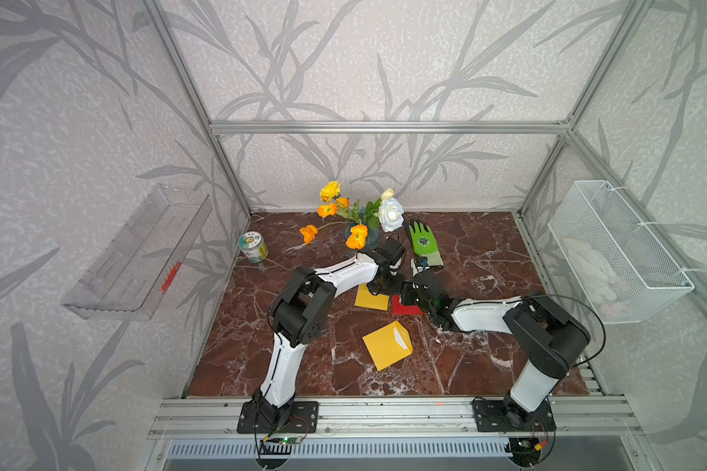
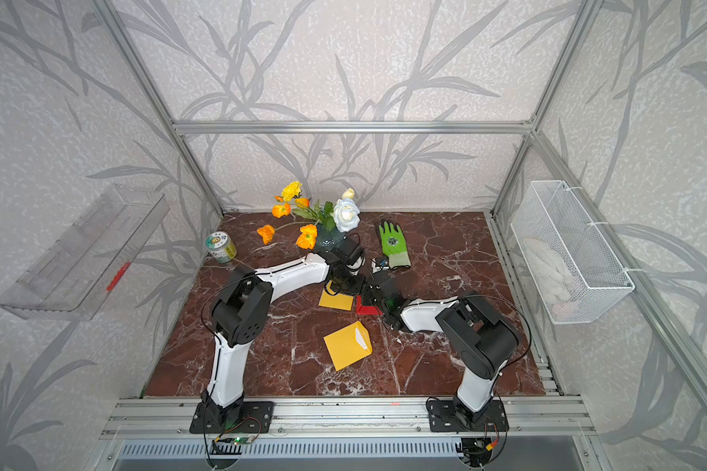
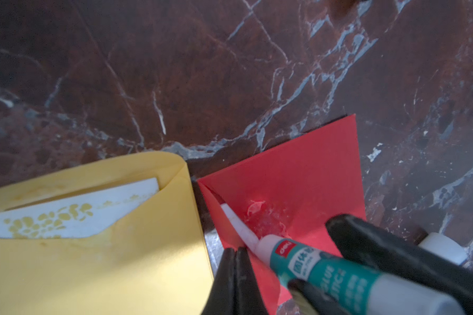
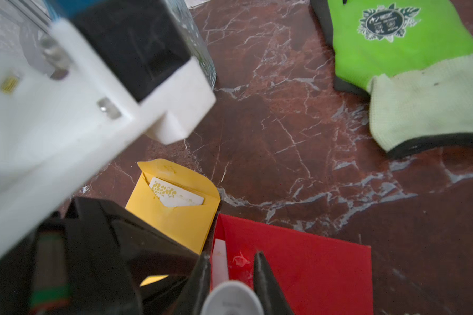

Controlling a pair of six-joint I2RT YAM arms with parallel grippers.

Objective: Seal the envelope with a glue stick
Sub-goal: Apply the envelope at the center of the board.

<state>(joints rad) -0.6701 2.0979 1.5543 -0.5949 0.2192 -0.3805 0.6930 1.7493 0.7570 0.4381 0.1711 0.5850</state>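
— How's the light from above?
— Bright and even in both top views; the white rose (image 1: 390, 214) glares, and the frame posts (image 1: 197, 102) splay toward the edges.
— And at your wrists?
— The left wrist view is dim, with one warm patch on the yellow envelope (image 3: 93, 259), and my left gripper (image 3: 234, 252) is soft. From the right wrist, my left arm's housing (image 4: 52, 122) and the glue stick (image 4: 231, 298) blur.

Surface (image 1: 486, 253): dark red marble, white veins. On it:
- red envelope (image 3: 298, 177), flat, flap open, under both claws; the left claw (image 3: 236, 259) has its tips at the envelope's edge and the right claw (image 4: 231, 257) is over it
- yellow envelope (image 3: 107, 259), card showing, just beside left claw
- second yellow envelope (image 1: 386, 344), on the arm-base side of the claws
- glove (image 1: 424, 244), beyond right claw
- vase (image 1: 372, 238), beyond left claw
- can (image 1: 253, 246), well to left claw's left
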